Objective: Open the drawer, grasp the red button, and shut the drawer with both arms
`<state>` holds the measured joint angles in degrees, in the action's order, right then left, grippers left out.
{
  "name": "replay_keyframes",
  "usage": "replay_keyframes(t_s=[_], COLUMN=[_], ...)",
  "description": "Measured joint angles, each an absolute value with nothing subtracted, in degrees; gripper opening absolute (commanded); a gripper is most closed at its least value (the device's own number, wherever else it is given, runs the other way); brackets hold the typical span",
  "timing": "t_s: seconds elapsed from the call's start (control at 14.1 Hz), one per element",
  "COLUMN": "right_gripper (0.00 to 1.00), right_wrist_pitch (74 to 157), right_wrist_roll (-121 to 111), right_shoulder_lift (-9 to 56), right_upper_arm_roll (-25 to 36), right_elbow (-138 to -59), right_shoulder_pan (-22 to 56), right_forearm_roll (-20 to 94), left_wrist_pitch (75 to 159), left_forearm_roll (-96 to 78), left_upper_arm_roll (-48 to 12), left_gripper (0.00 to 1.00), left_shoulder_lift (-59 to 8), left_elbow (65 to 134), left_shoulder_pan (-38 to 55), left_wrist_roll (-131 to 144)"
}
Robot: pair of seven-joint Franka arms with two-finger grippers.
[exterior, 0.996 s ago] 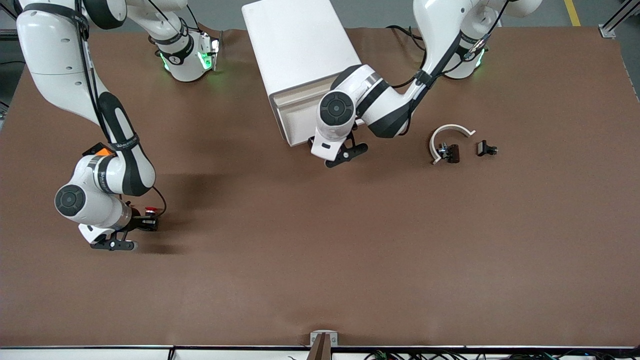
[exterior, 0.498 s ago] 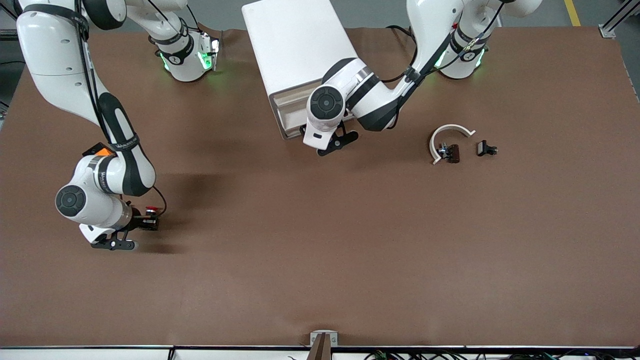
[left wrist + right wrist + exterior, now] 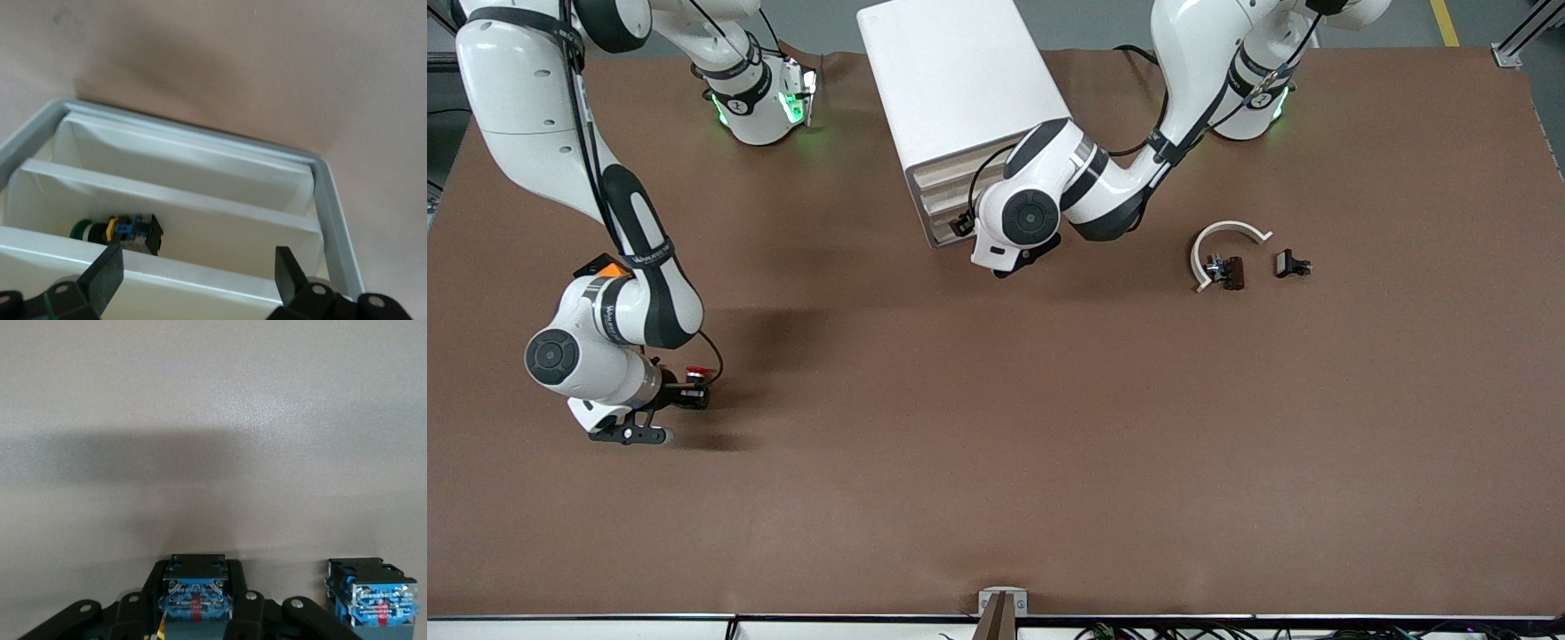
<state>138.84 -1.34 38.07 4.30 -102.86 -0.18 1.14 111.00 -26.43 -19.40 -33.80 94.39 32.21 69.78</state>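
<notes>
In the front view, the white cabinet (image 3: 960,80) stands at the robots' edge of the table (image 3: 1049,427), its stacked drawer fronts facing the camera. The left gripper (image 3: 962,222) is at those fronts, and the top drawer (image 3: 951,171) looks about flush with the ones under it. Toward the right arm's end of the table, the right gripper (image 3: 687,396) sits low at the tabletop, and the red cap of the button (image 3: 693,373) shows right at its tip. Toward the left arm's end lie a curved white piece (image 3: 1223,236) and two small black parts (image 3: 1232,272) (image 3: 1291,265), well apart from both grippers. In the left wrist view, the left gripper (image 3: 197,257) has its jaws spread wide over the cream drawer edges, gripping nothing, and a green-capped push button (image 3: 117,231) lies in one partly exposed drawer. In the right wrist view, the right gripper (image 3: 197,590) has its jaws pressed against the black-and-blue body of the button (image 3: 195,587), its cap hidden from this angle. A second alike switch body (image 3: 370,590) stands on the table just beside it.
</notes>
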Motion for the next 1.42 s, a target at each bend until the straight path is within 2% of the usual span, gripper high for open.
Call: replay_keyframes(t_s=[0.5,0.57,0.64,0.71,1.14,1.42], right_gripper=[0.00,0.14,0.70,1.00,1.00,1.00], right_wrist_pitch=[137.9,137.9,137.9,137.9,136.3,126.7], right_wrist_roll=[-1.3,-1.3,-1.3,-1.3,-1.3,-1.2], right_shoulder_lift=[37.9,37.9,37.9,37.9,37.8,36.6], right_upper_arm_roll=[4.3,4.3,4.3,4.3,4.1,3.6], right_elbow=[-103.0,-103.0,-103.0,-103.0,-102.6,-97.4], right_shoulder_pan=[-0.3,-0.3,-0.3,-0.3,-0.5,-0.4], right_forearm_roll=[1.1,1.1,1.1,1.1,1.1,1.1], left_wrist_pitch=[108.4,108.1,107.9,107.6,107.1,107.3], left_forearm_roll=[-33.0,-34.0,-34.5,-34.8,-35.0,-25.4], left_upper_arm_roll=[-19.4,-19.4,-19.4,-19.4,-19.4,-19.2], left_gripper=[1.00,1.00,1.00,1.00,1.00,1.00], left_shoulder_lift=[-36.1,-36.4,-36.6,-36.8,-37.1,-37.1], left_elbow=[94.2,94.2,94.2,94.2,94.1,90.6], left_shoulder_pan=[30.2,30.1,30.1,30.1,30.1,27.7], left_wrist_roll=[69.5,69.4,69.4,69.4,69.4,68.7])
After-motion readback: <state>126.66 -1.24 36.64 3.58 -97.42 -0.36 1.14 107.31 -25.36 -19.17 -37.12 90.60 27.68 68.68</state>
